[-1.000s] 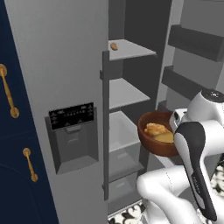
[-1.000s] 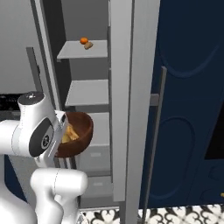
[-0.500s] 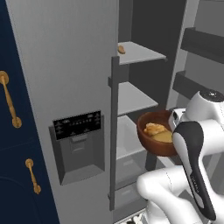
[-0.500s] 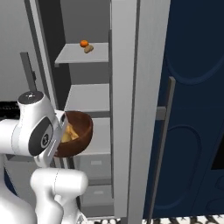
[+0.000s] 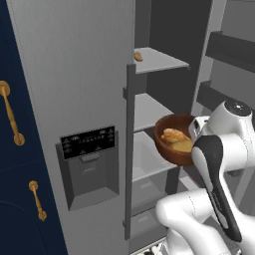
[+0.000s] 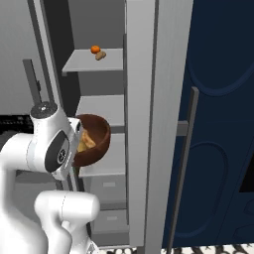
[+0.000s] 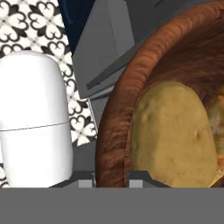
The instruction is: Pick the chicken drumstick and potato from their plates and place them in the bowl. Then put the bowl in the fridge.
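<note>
The robot holds the dark reddish-brown wooden bowl point(image 5: 174, 144) in the air at the open compartment of the grey fridge point(image 5: 84, 84), level with the middle shelves. In the left base view the bowl sits at about 3 o'clock from the centre, just beside the fridge's long vertical handle point(image 5: 129, 149) and over the edge of a grey shelf point(image 5: 149, 157). In the right base view it hangs at about 9 o'clock, pressed against the white wrist.

Inside the bowl lie the chicken drumstick point(image 5: 172, 135), golden-orange and lumpy, and the smooth tan potato point(image 7: 173, 133). In the hand view the potato fills the bowl's lower part, with the drumstick touching it at 3 o'clock.

The gripper point(image 7: 110, 179) straddles the thick rim of the bowl: one dark fingertip sits outside the wall and the other inside, closed upon it.

On the top shelf point(image 6: 94, 62) rest a small orange fruit point(image 6: 95, 49) and a tan morsel point(image 6: 100, 55), touching each other. The black dispenser panel point(image 5: 88, 143) lies at 9 o'clock from the bowl in the left base view. Navy cabinets point(image 5: 20, 199) with gold handles point(image 5: 11, 113) stand left of the fridge.
</note>
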